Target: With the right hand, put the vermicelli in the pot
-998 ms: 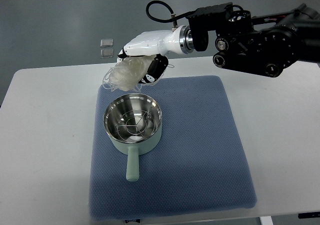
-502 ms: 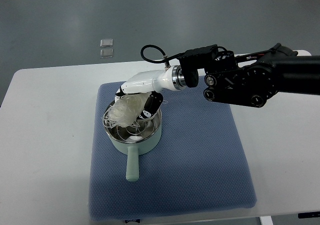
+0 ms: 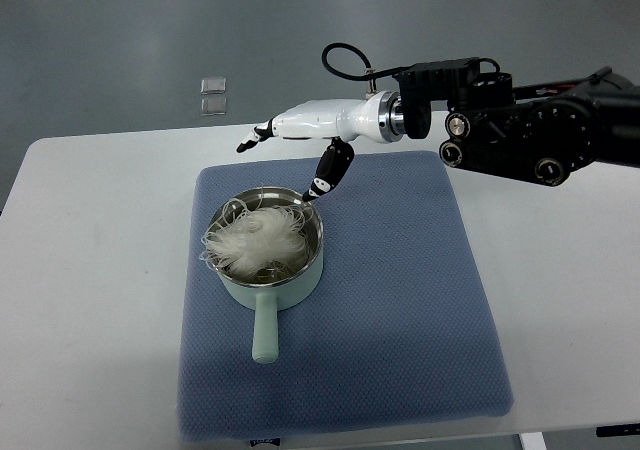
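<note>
A pale green pot (image 3: 266,275) with a steel inside and a handle pointing toward me stands on the blue mat (image 3: 400,300). A white tangle of vermicelli (image 3: 255,240) lies in the pot, a few strands hanging over the left rim. My right hand (image 3: 290,150) hovers above and behind the pot, its fingers spread out flat and its thumb pointing down, holding nothing. Its black arm comes in from the right edge. The left arm does not show.
The mat lies on a white table (image 3: 80,270). Two small clear squares (image 3: 212,95) lie on the grey floor beyond the table's far edge.
My right hand lowered the vermicelli into the pot, let it go and rose back up to the rear with fingers spread.
</note>
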